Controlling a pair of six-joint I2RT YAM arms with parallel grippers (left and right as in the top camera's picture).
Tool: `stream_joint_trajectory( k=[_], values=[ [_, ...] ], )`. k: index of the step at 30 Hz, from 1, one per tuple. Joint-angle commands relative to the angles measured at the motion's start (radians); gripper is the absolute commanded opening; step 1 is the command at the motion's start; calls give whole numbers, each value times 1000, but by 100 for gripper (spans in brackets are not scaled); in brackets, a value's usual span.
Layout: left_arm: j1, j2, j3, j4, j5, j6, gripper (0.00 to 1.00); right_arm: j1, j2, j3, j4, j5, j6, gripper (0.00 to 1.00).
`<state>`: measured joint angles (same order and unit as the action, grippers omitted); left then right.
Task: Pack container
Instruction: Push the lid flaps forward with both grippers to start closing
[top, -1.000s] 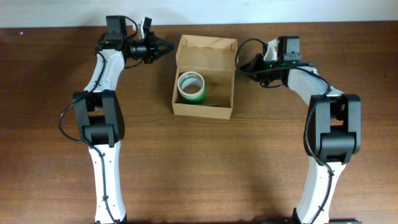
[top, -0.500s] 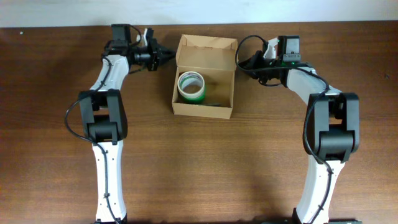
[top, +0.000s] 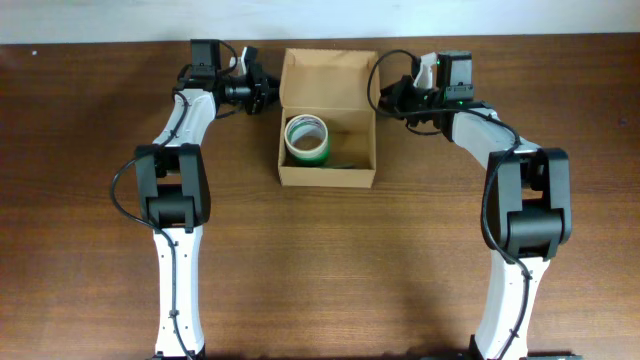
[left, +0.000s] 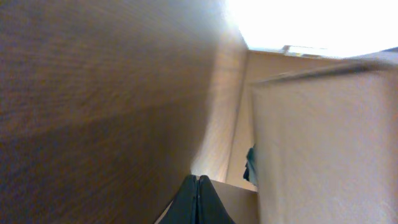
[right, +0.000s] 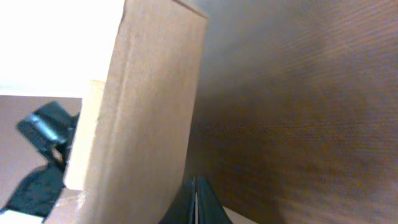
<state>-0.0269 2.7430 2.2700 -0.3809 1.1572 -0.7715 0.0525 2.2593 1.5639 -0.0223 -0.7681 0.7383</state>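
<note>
The container (top: 329, 175) is a tan cardboard box at the table's middle back, its flap lid (top: 330, 80) standing open behind it. Inside lies a white and green tape roll (top: 308, 137). My left gripper (top: 273, 92) is shut and empty, its tips at the lid's left edge. My right gripper (top: 384, 96) is shut and empty, its tips at the lid's right edge. The left wrist view shows the shut fingers (left: 198, 198) beside the cardboard lid (left: 317, 143). The right wrist view shows the shut fingers (right: 195, 200) beside the lid (right: 146, 112).
The brown wooden table (top: 330, 270) spreads around the box. A pale wall strip (top: 500, 18) runs along the table's back edge. Both arm bases stand at the front edge.
My left gripper has moved right, up to the lid's left edge. My right gripper has moved slightly left to the lid's right edge. The lid has risen more upright.
</note>
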Motion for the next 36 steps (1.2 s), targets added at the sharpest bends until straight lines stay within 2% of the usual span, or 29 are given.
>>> stream_joint_trajectory(
  k=[1, 6, 16, 24, 36],
  values=[
    [5, 11, 9, 102, 86, -2, 2, 6, 8, 6, 85, -93, 3, 4],
    [23, 11, 53, 235, 165, -11, 1, 6, 8, 9, 117, -137, 4, 4],
    [56, 11, 192, 234, 243, -32, 2, 5, 8, 26, 154, -186, 3, 4],
    [55, 11, 254, 234, 286, -50, 2, 5, 8, 110, 169, -204, 4, 4],
    [35, 11, 263, 223, 249, -55, 2, 5, 8, 140, 169, -208, 21, 4]
  ],
)
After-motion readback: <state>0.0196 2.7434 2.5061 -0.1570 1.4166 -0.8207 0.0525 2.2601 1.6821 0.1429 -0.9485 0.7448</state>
